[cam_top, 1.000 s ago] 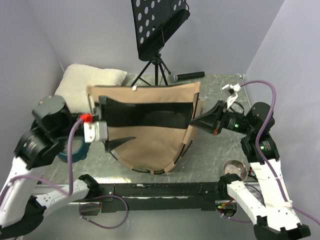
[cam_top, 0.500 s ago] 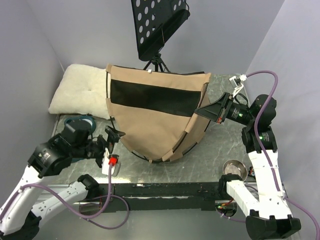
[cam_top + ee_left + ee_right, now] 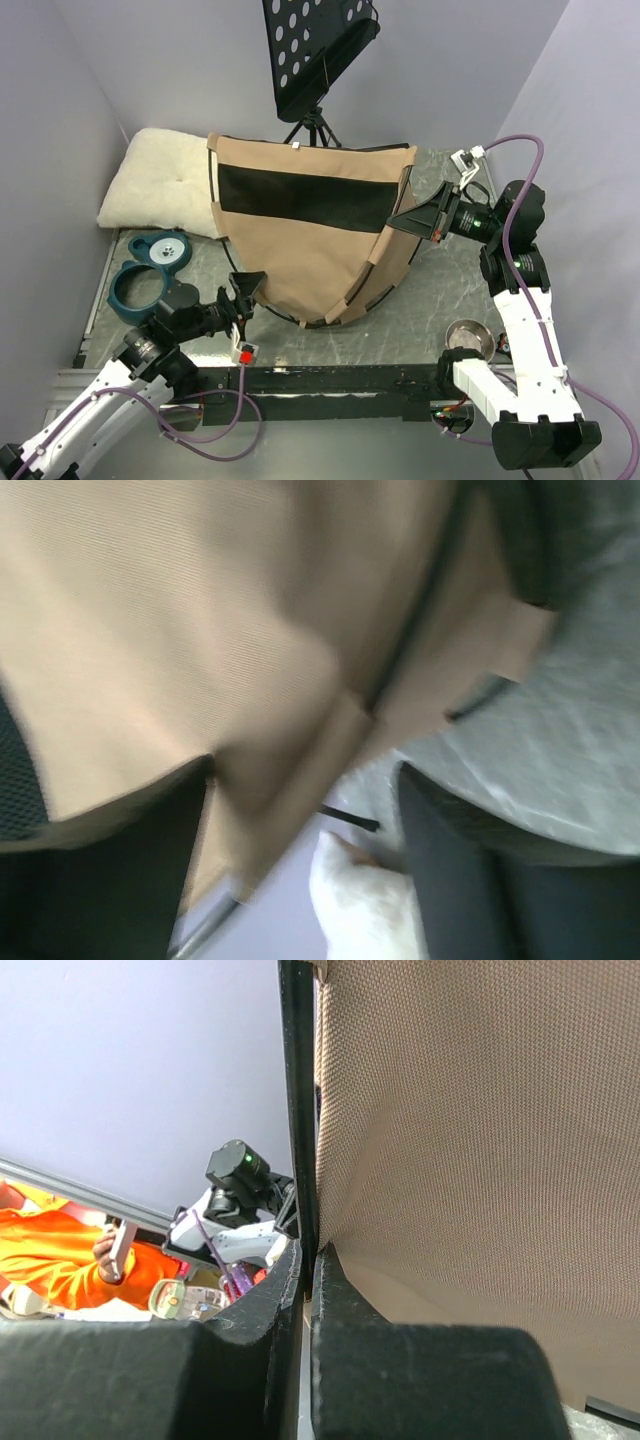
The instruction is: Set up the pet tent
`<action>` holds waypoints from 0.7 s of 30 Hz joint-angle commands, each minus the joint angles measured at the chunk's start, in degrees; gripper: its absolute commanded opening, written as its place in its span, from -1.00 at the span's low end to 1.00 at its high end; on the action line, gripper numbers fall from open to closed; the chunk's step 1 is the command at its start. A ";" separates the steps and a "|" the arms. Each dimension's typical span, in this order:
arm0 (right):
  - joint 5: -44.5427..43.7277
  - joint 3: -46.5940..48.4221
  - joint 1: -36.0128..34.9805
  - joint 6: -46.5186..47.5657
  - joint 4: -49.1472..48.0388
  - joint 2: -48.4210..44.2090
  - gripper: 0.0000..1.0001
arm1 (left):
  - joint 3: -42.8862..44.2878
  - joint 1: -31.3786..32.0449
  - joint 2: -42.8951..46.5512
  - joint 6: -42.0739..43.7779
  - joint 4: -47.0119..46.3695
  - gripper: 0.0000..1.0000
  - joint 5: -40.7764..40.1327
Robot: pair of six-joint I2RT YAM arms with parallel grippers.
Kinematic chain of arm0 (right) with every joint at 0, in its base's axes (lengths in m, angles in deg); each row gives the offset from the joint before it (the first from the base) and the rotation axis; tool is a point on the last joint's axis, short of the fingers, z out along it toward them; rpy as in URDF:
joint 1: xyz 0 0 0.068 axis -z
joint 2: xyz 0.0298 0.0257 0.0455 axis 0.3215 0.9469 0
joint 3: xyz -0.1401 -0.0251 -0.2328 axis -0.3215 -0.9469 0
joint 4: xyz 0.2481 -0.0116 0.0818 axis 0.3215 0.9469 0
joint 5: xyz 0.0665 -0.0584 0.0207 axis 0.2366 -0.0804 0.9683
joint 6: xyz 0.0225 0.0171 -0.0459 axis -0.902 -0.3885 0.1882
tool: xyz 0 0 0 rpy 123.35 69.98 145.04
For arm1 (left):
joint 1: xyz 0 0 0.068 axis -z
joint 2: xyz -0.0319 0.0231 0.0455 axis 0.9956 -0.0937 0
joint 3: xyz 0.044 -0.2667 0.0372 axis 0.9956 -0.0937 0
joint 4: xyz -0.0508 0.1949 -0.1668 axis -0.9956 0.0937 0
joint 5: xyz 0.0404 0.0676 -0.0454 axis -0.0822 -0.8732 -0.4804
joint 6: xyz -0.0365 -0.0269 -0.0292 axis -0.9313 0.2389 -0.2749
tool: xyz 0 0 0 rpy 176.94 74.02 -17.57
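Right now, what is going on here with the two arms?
The two arms are setting up the pet tent on the table. The right end effector is shut on the pole trim at the tent's right edge. The left end effector is open, low at the tent's near left corner, gripping nothing. A cream pillow lies behind.

No legible text, brand, number or sign; white tag (image 3: pixel 297 146) on pet tent (image 3: pixel 300 250) too small to read.

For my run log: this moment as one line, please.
pet tent: tilted | right pincer: shut on pet tent | left pincer: open, nearby
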 commanded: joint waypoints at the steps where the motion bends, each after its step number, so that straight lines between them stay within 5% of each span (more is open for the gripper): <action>1: 0.87 3.86 0.42 0.85 1.06 0.85 -1.00 | 2.11 0.08 0.44 -1.90 -16.09 0.27 6.08; 4: 0.26 5.53 0.42 3.49 3.96 1.99 -1.00 | 7.39 -0.01 -1.84 -9.29 -15.12 -0.39 8.72; 7: -0.45 7.55 0.42 5.25 5.64 3.48 -1.00 | 11.61 -0.01 -4.04 -15.79 -16.69 -0.79 10.91; 8: -0.62 8.69 0.42 6.13 6.60 4.18 -0.86 | 13.53 0.17 -5.00 -17.46 -16.00 -0.90 11.62; 9: -1.24 10.27 0.42 7.62 7.91 4.97 -0.47 | 15.55 0.08 -6.23 -19.39 -14.95 -0.99 12.58; 10: -1.85 11.85 0.42 9.28 9.93 5.59 -0.04 | 18.27 0.25 -7.90 -22.02 -12.94 -0.99 13.46; 13: -5.18 18.78 0.42 17.88 18.61 7.44 0.66 | 28.29 0.43 -13.87 -33.43 -8.01 -0.99 13.56; 21: -9.24 31.73 3.67 43.47 41.84 9.56 0.95 | 43.43 0.43 -29.52 -58.07 1.40 -0.99 12.68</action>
